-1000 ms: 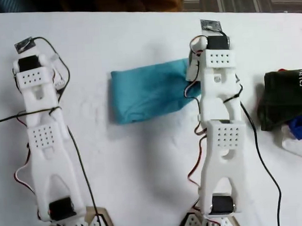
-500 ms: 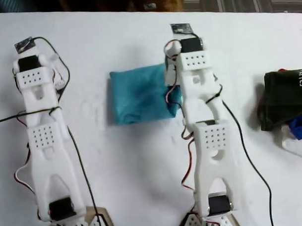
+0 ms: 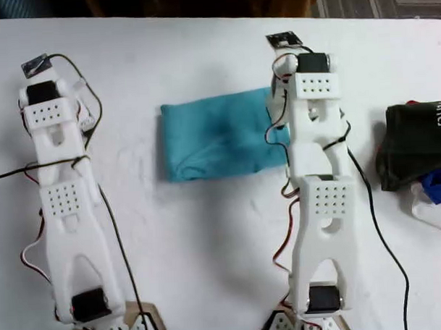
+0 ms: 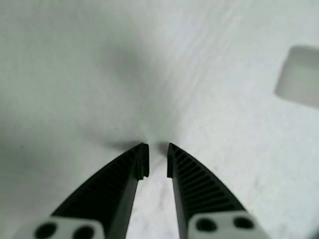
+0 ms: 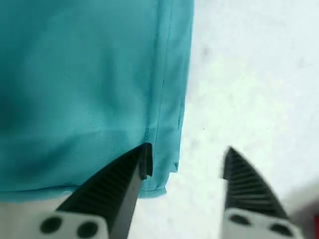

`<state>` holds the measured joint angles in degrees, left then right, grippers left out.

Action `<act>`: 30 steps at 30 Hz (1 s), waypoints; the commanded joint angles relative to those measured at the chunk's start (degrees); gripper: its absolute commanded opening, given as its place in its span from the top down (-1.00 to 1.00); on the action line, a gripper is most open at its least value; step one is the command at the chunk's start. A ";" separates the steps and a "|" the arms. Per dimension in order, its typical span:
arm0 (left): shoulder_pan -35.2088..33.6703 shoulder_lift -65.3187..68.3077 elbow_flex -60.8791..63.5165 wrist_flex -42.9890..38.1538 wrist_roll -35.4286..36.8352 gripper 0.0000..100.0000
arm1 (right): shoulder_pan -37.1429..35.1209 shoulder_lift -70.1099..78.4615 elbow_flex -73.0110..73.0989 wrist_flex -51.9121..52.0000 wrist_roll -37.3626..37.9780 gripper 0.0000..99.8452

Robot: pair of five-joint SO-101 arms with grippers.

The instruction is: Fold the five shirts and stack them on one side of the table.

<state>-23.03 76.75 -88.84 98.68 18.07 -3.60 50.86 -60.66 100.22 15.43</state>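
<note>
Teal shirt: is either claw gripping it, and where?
Nothing is held. The right gripper is open at the teal shirt's edge; the left gripper holds nothing.

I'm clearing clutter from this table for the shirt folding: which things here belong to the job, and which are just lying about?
Job: teal shirt; dark shirt; blue cloth beside it, perhaps a shirt; right gripper.
Lying about: pale block on the table.

White perforated arm links (image 3: 64,199), black servos (image 3: 315,62), red-black cables (image 3: 117,241), ribbed black jaws
</note>
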 commanded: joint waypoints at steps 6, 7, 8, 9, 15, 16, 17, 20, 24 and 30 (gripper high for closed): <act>0.70 -0.44 -1.27 -0.53 -0.70 0.83 | -3.47 -9.27 -0.44 1.01 0.70 0.74; 0.70 -0.44 -1.27 -0.53 -0.70 0.83 | -5.05 -8.57 -0.70 0.22 0.70 0.89; 0.70 -0.44 -1.27 -0.53 -0.70 0.83 | -6.64 -7.52 -0.79 -1.27 0.70 1.00; 0.70 -0.44 -1.27 -0.53 -0.70 0.83 | -8.04 -6.29 -0.97 -2.86 0.70 0.94; 0.70 -0.44 -1.27 -0.53 -0.70 0.83 | -15.16 2.77 -0.97 -13.05 1.05 0.96; 0.70 -0.44 -1.27 -0.53 -0.70 0.83 | -15.78 4.26 -0.97 -14.29 1.05 0.96; 0.70 -0.44 -1.27 -0.53 -0.70 0.83 | -16.22 5.85 -0.97 -15.34 1.05 0.96; 0.70 -0.44 -1.27 -0.53 -0.70 0.83 | -17.36 9.63 -0.97 -17.27 1.14 0.96; 0.70 -0.44 -1.27 -0.53 -0.70 0.83 | -19.47 11.38 -2.73 -17.10 1.14 0.96; 0.70 -0.44 -1.27 -0.53 -0.70 0.83 | -22.37 11.21 -5.45 -17.01 1.23 0.96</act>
<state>-23.03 76.75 -88.84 98.68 18.07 -23.38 62.55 -63.65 83.87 16.04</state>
